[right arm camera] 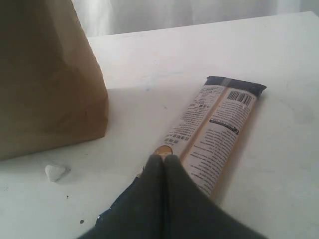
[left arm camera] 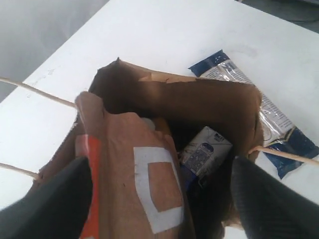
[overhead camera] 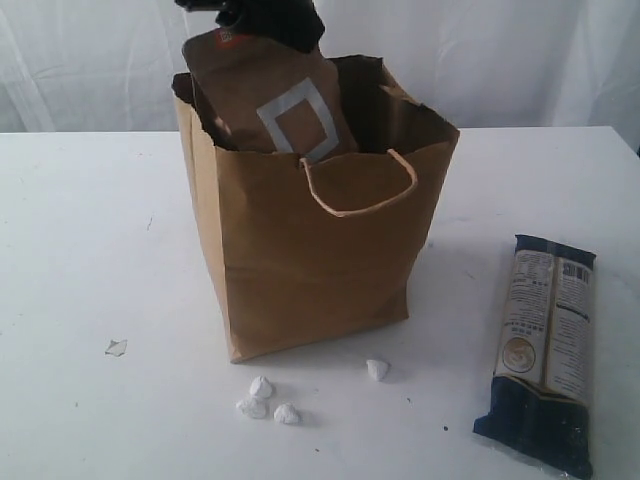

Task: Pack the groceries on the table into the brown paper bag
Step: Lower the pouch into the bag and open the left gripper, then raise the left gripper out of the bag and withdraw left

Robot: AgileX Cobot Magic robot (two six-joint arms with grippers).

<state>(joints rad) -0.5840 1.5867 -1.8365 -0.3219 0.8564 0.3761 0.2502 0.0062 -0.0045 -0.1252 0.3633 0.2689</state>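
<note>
Exterior view: a long dark noodle packet lies flat on the white table, to the right of the upright paper bag and apart from it, the only grocery seen outside the bag. Its long axis runs from the near edge of the table towards the back, roughly alongside the bag's right wall. The right gripper is held well above the table, short of the packet and not over it, with its fingertips pressed together and nothing between them. The packet stretches away from it towards the far dark end. The left gripper is above the mouth of the bag, its jaws spread wide on either side of a brown pouch that leans out over the rim and is not clamped. A small carton shows deeper inside. The right arm is plainly the nearer one to the packet, so the coming move looks to be its job. The fingers would have to part and close across the packet's narrow width, not along its length, before a lift over to the bag.
</note>
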